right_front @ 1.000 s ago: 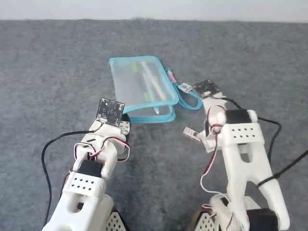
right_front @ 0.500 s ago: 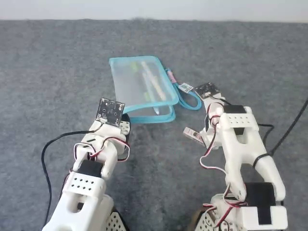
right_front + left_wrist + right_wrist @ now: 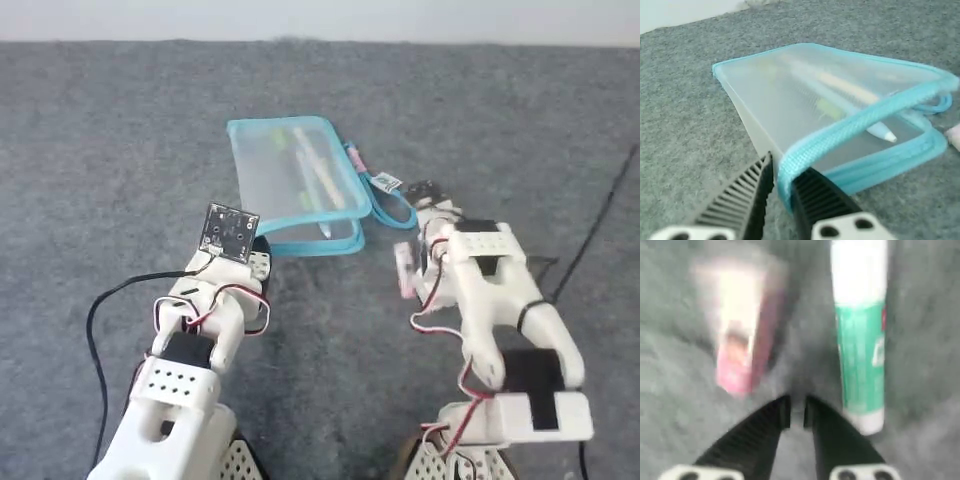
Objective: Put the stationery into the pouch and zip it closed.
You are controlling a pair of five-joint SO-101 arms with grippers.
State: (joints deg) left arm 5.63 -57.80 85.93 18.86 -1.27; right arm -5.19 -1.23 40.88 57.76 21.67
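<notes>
Shifted since a second ago: right arm lowered to the table, pink eraser (image 3: 405,268) turned from lying crosswise to pointing far-to-near, no change on the left.

Slightly left of centre: pouch (image 3: 295,180) flat on the grey table (image 3: 110,130), mouth gaping on its near side, pens (image 3: 315,180) already inside. Left gripper (image 3: 782,172) clamped tight on the pouch's teal edge at the near-left corner, holding the mouth up.

Step in hand, by my read: loading the last loose stationery; zipping not yet started.

Right of the pouch: eraser on the table, just off the pouch's near-right corner. Right gripper (image 3: 796,407) down at the table surface, jaws almost together, nothing between them. Eraser (image 3: 742,345) beyond the tips and off to one side, apart from them; beside it a green-and-white tube (image 3: 860,340), possibly a glue stick, also untouched.

Next move calls for: opening the right jaws, centring on one loose item, pinching across its narrow side, then carrying it left into the held-open mouth.
</notes>
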